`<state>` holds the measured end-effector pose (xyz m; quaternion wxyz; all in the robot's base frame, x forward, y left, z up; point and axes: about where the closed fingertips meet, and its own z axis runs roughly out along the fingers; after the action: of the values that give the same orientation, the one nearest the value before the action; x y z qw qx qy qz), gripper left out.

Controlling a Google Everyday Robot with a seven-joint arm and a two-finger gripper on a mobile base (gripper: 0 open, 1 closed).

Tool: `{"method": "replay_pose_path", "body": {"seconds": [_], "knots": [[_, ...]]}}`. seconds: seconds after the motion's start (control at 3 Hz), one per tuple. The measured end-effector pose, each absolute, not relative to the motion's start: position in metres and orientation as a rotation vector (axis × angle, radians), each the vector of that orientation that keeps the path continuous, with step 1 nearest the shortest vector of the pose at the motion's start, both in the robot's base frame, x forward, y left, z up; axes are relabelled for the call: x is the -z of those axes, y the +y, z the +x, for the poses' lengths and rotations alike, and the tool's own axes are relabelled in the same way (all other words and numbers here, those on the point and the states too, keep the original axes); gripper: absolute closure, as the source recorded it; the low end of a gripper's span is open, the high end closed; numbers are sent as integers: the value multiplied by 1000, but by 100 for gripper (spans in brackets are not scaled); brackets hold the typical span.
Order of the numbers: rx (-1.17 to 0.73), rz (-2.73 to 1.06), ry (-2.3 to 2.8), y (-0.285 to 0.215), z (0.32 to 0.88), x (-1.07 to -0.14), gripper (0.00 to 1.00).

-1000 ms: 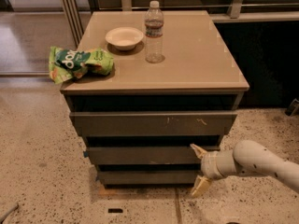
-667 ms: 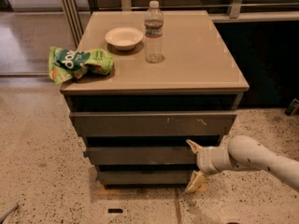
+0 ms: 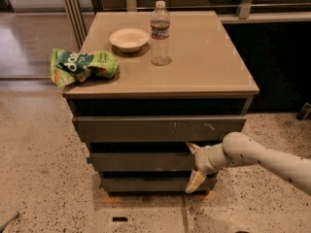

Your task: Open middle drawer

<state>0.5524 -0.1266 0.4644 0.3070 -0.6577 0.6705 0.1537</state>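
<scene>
The cabinet has three stacked grey-brown drawer fronts. The widest top front (image 3: 155,128) bears pale scratch marks. The middle drawer (image 3: 141,161) is the plain front below it, and the narrowest front (image 3: 146,183) is at the bottom. My gripper (image 3: 193,167) comes in from the right on a white arm (image 3: 262,157) and is open. Its upper finger (image 3: 191,147) sits at the middle drawer's top right edge, in the dark gap under the top front. Its lower finger (image 3: 195,181) hangs in front of the bottom drawer. The middle drawer's right end is hidden behind the gripper.
On the cabinet top (image 3: 209,57) stand a white bowl (image 3: 129,39) and a clear water bottle (image 3: 160,34); a green chip bag (image 3: 82,66) hangs over the left edge. Speckled floor (image 3: 43,178) surrounds the cabinet. A dark wall is at the right.
My gripper has moved left along the drawer fronts, and its upper finger now reaches the gap above the middle drawer's right end. The drawers have not moved.
</scene>
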Motion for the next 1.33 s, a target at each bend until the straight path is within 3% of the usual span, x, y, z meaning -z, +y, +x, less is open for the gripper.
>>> {"method": "replay_pose_path", "body": {"seconds": [1.33], "knots": [[-428,-1809,1903,-117,568,-418,0]]}}
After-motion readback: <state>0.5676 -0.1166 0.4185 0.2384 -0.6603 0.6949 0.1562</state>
